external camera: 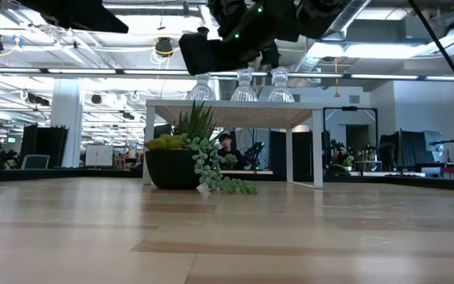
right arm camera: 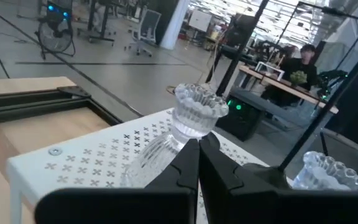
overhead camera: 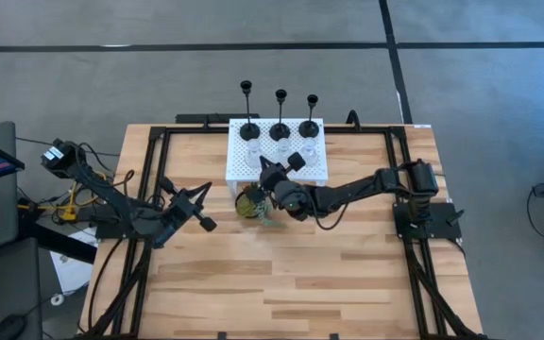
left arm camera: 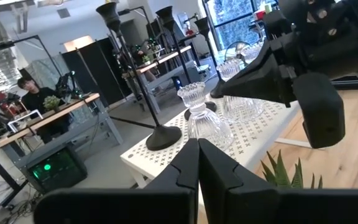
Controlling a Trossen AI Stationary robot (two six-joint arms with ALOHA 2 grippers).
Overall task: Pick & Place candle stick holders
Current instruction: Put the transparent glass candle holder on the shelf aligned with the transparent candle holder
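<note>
we're looking down on the wooden table (overhead camera: pixel 281 283), and at its far edge sits the white perforated stand (overhead camera: pixel 317 170). along the stand's back row we see three black candle stick holders (overhead camera: pixel 249 127) side by side, round bases on the white top, thin stems rising. in front of them stand the clear glass candle stick holders (left arm camera: pixel 202 118), short and ribbed; from the low view we count three on top of the stand (they read as pale shapes against the ceiling lights).

the right gripper (overhead camera: pixel 270 173) reaches in over the stand's near edge, fingers pressed together, nothing between them. in its wrist view one glass holder stands just beyond the fingertips; we can't tell if they touch it.

the left gripper (overhead camera: pixel 202 223) hangs over the table to the left of the stand, well apart from it, jaws shut tight and empty.

just in front of the stand, on the table, sits the small potted plant (external camera: pixel 181 154) in its dark bowl, green strands trailing onto the wood.
</note>
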